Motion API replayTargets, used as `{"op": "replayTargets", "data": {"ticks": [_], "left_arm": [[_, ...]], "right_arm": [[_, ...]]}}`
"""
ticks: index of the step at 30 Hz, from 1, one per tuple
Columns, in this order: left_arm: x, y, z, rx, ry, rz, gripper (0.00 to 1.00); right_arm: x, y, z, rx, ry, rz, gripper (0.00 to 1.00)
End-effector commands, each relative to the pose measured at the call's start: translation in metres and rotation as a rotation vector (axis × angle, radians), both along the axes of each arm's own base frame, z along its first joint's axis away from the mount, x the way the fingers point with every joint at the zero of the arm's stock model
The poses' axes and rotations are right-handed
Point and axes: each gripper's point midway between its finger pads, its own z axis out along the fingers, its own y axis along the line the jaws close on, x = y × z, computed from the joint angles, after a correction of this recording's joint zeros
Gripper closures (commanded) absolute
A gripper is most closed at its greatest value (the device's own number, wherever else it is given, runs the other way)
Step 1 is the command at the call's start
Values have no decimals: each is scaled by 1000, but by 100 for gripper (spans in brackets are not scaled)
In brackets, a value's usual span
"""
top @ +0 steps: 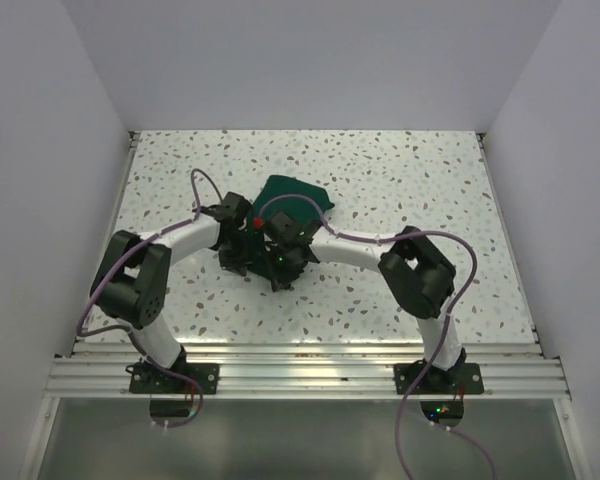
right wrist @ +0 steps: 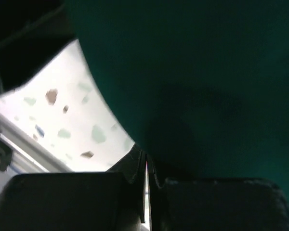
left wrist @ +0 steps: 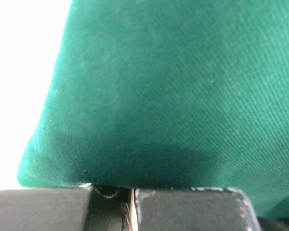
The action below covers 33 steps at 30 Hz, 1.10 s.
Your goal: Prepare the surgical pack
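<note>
The surgical pack (top: 295, 203) is a dark green drape, bunched up at the middle of the speckled table (top: 410, 170). Both arms reach inward and meet at its near edge. My left gripper (top: 242, 226) is at the bundle's left side and my right gripper (top: 278, 234) is just beside it. In the left wrist view the green fabric (left wrist: 173, 91) fills the frame down to the shut jaws (left wrist: 130, 188), and the fingertips are buried in it. In the right wrist view the drape (right wrist: 197, 72) hangs from the shut jaws (right wrist: 147, 161).
White walls enclose the table on the left, back and right. A metal rail (top: 300, 372) carrying both arm bases runs along the near edge. Purple cables (top: 205, 185) loop off each arm. Speckled tabletop (right wrist: 62, 115) shows beneath the drape.
</note>
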Motion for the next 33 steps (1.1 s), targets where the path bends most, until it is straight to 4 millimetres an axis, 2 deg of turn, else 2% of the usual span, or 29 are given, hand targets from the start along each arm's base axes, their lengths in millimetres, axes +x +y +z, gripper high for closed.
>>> {"op": "replayTargets", "data": {"ticks": [1,3,6,8,10,13,14,16,17,18,19,20,21,22,23,24,27,30,33], "left_arm": [[41,-10,4,-32,-99,-14,100],[54,-13,3,-37,-106,-18,100],[74,-16,8,-54,-127,-33,100],[87,-16,13,-49,-147,-35,100],[89,-15,17,-57,-147,-38,100],[79,-18,29,-97,-160,-37,97],[66,-17,35,-118,-164,-33,88],[51,-18,44,-158,-176,-10,83],[34,-16,54,-191,-197,-6,80],[27,-17,60,-213,-208,14,78],[19,-15,65,-228,-223,22,74],[6,-15,77,-266,-259,28,65],[1,-13,84,-277,-283,30,58],[-3,-11,88,-284,-304,36,29],[-10,-9,98,-301,-346,35,1],[-11,-9,103,-310,-374,34,0],[-16,-8,112,-334,-415,36,0],[-18,-7,114,-352,-438,60,0],[-23,-9,115,-399,-466,84,0]], "right_arm": [[47,-13,2,-32,-39,-75,100],[65,-18,4,-17,-34,-98,100],[81,-21,7,-8,-40,-96,100],[81,-24,2,-35,-38,-64,100],[79,-21,6,-18,-32,-40,100],[68,-21,20,19,-23,-28,100],[65,-21,37,43,-38,-35,100],[48,-26,48,53,-28,-33,100],[43,-29,56,62,-32,-34,100],[31,-35,72,82,-46,-30,100],[25,-41,78,83,-45,-37,98],[17,-53,75,65,-30,-54,95],[16,-61,88,70,-62,-74,92],[13,-72,89,44,-62,-93,79],[13,-80,87,24,-63,-118,70],[16,-94,81,-17,-76,-148,57],[23,-122,67,-121,-91,-228,1],[20,-144,49,-183,-37,-315,1],[12,-151,39,-147,10,-364,1]]}}
